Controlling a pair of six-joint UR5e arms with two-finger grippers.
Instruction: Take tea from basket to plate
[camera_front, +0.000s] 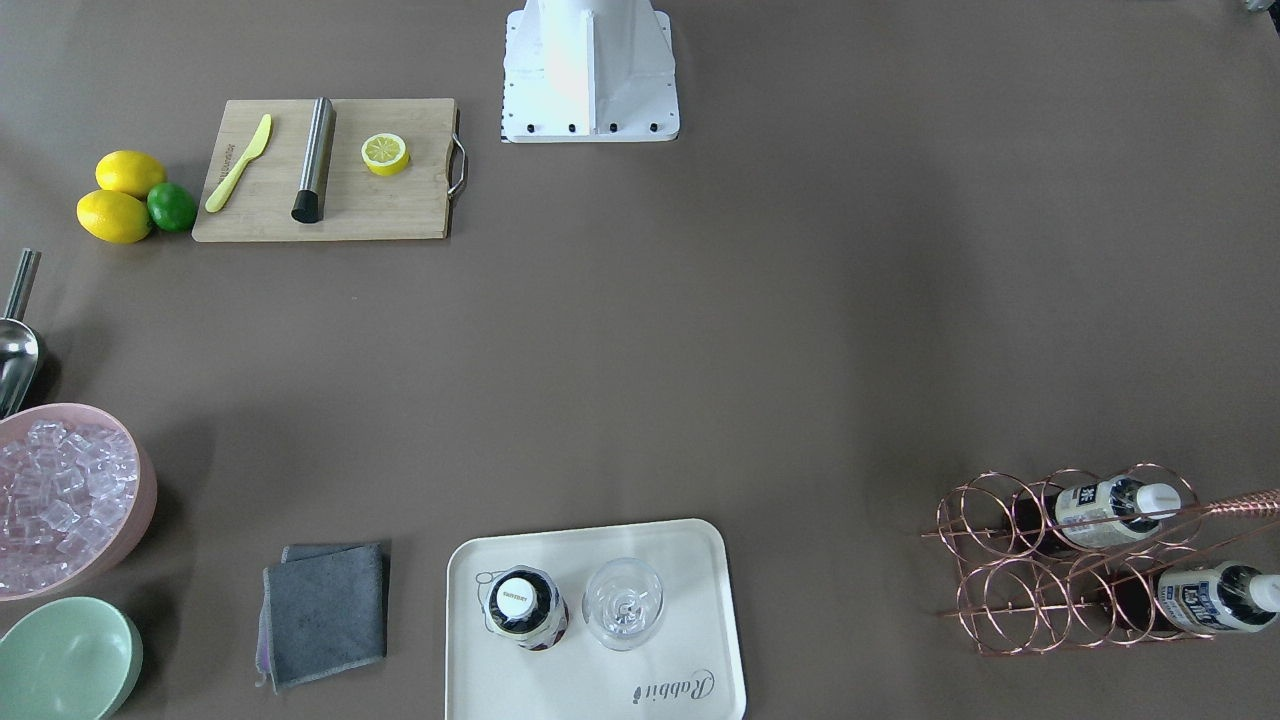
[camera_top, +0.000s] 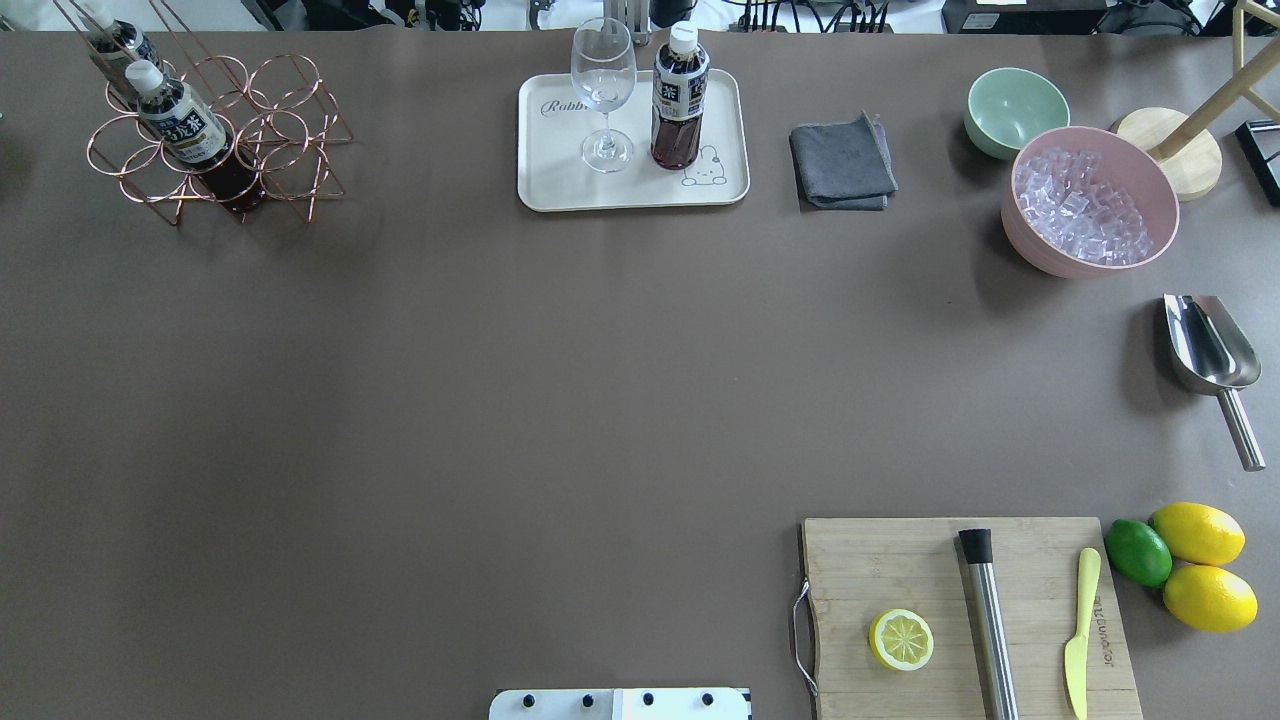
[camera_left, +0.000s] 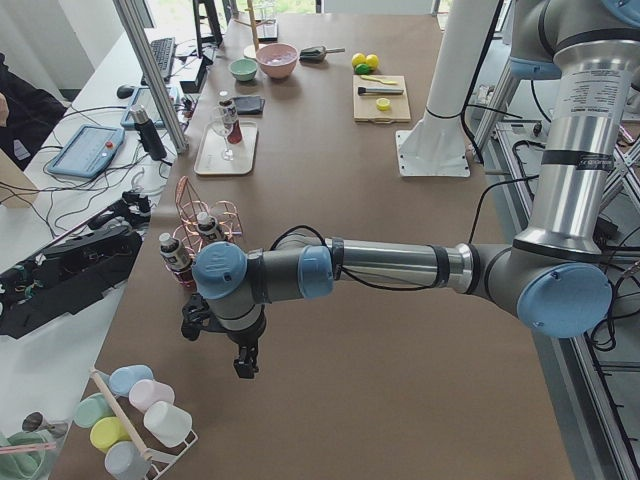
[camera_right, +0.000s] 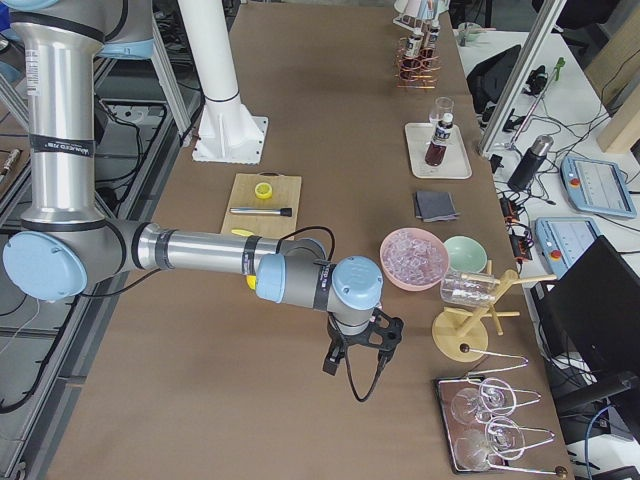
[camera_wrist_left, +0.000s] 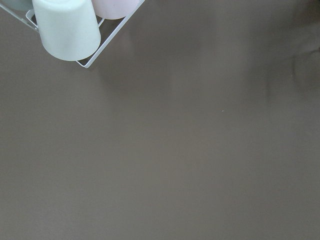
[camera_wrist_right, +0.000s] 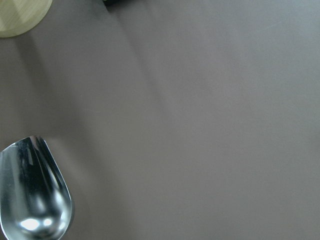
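tea (camera_top: 678, 100) upright on plate (camera_top: 560, 188)

Matte brown desk (camera_top: 500, 400). Cream rectangular tray (camera_top: 560, 185) with a dark line-drawn bear and "Rabbit" script; on it a clear plastic bottle of dark brown tea (camera_top: 678, 100) with white cap and white-and-blue label, and a colourless wine glass (camera_top: 603, 80). Rose-gold wire basket (camera_top: 225, 130) with two bottles of like colouring (camera_top: 180, 120). Dark grey folded cloth (camera_top: 842, 162); mint-green round bowl (camera_top: 1015, 110); pink bowl (camera_top: 1040, 260) of clear ice cubes; silver steel scoop (camera_top: 1205, 345). Pale bamboo cutting board (camera_top: 900, 560) with yellow lemon half (camera_top: 901, 640), yellow plastic knife (camera_top: 1080, 630) and black-tipped steel rod (camera_top: 988, 620). Two yellow lemons (camera_top: 1197, 533); one green lime (camera_top: 1138, 552).
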